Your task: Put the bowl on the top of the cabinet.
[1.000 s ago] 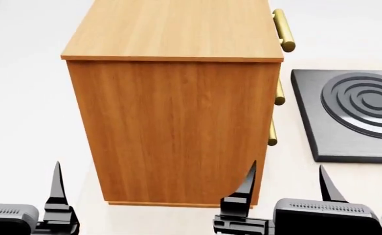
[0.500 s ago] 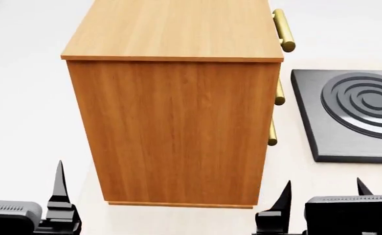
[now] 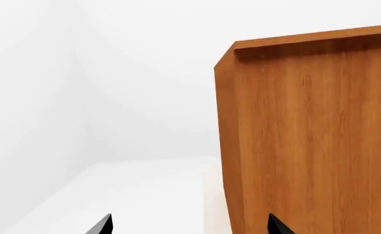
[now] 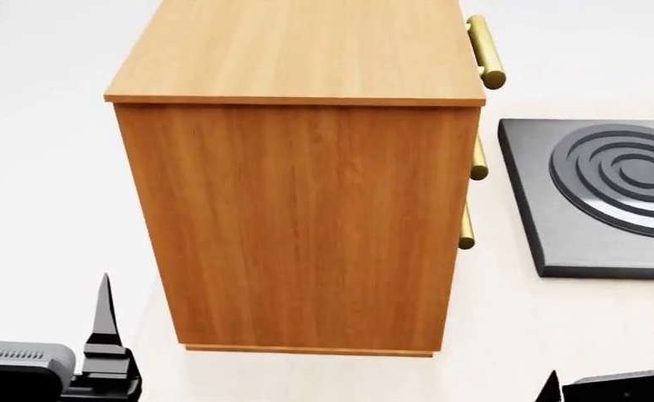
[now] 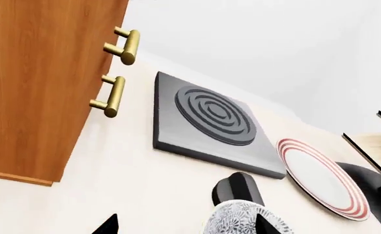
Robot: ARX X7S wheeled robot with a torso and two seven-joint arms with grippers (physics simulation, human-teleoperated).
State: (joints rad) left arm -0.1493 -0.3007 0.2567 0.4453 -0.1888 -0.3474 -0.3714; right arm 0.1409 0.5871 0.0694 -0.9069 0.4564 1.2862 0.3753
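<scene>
The cabinet (image 4: 304,167) is a tall orange-brown wooden box with gold bar handles (image 4: 484,50) on its right face; its flat top is bare. The bowl (image 5: 242,220), white with a dense grey floral pattern, sits on the pale floor to the cabinet's right, cut off by the right wrist view's edge. My right gripper (image 5: 185,227) is open, one fingertip (image 5: 263,225) over the bowl's edge, nothing between the fingers. In the head view it is barely in frame at the lower right. My left gripper (image 4: 38,306) is open and empty, low beside the cabinet's near left corner (image 3: 226,146).
A black square hob with raised rings (image 4: 606,193) lies right of the cabinet. Beyond the bowl are a black rounded object (image 5: 237,187) and a red-rimmed white plate (image 5: 320,178) leaning on a dark stand. A pale wooden rack (image 5: 380,141) shows at the far right.
My right gripper has moved right and down, sliding almost out of the head view. The left gripper has barely shifted. The cabinet has not moved.
</scene>
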